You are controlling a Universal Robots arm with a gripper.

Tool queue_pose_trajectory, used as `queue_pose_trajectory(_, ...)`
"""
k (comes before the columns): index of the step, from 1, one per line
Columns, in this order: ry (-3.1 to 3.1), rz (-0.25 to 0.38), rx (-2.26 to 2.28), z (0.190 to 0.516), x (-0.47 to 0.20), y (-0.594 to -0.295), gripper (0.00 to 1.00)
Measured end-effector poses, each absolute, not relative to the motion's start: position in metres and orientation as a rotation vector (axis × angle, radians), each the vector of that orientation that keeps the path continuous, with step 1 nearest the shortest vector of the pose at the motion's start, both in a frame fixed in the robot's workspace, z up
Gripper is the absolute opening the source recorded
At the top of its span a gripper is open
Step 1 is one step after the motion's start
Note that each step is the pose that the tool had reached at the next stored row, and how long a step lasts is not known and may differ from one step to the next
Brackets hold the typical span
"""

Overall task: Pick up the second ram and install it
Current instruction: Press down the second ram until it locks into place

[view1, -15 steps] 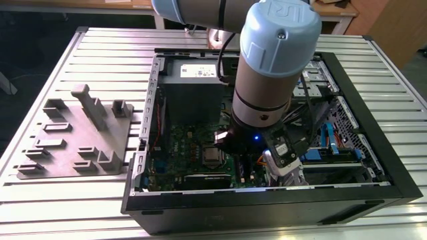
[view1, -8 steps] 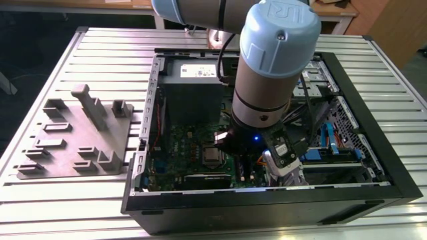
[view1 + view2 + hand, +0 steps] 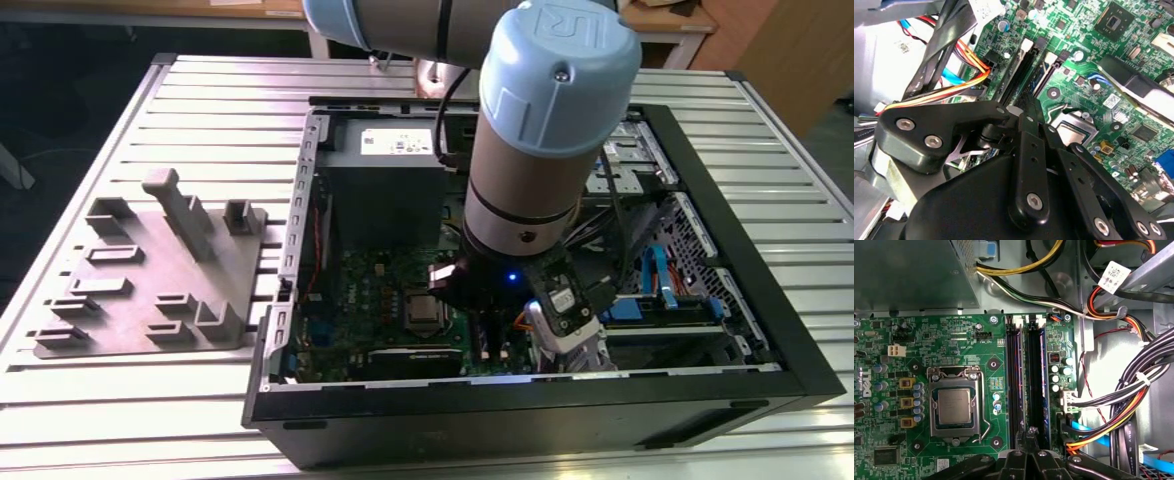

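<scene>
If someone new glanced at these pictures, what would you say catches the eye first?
The robot arm reaching down into the open computer case dominates the exterior view. In the first wrist view, the gripper sits over the long black memory slots, beside the bare silver processor on the green motherboard.

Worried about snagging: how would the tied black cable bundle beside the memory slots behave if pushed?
Probably floppy: the cable bundle hangs in a loose curve. A white tie binds it, so it would likely shift as one. It would probably bend rather than resist.
</scene>
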State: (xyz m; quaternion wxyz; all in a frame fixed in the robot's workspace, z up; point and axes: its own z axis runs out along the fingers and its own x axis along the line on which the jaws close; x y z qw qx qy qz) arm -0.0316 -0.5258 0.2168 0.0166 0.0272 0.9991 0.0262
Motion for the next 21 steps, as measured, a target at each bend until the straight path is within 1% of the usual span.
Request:
queue_pose_trajectory(3, 3.105, 0.087, 0.085, 0.220, -0.031, -0.525, 0.11)
queue_pose_trajectory(10, 3.106, 0.081, 0.085, 0.244, -0.032, -0.526, 0.11)
queue_pose_trajectory(16, 3.106, 0.084, 0.084, 0.244, -0.032, -0.524, 0.11)
queue_pose_trajectory(21, 3.106, 0.085, 0.085, 0.244, -0.032, -0.515, 0.11)
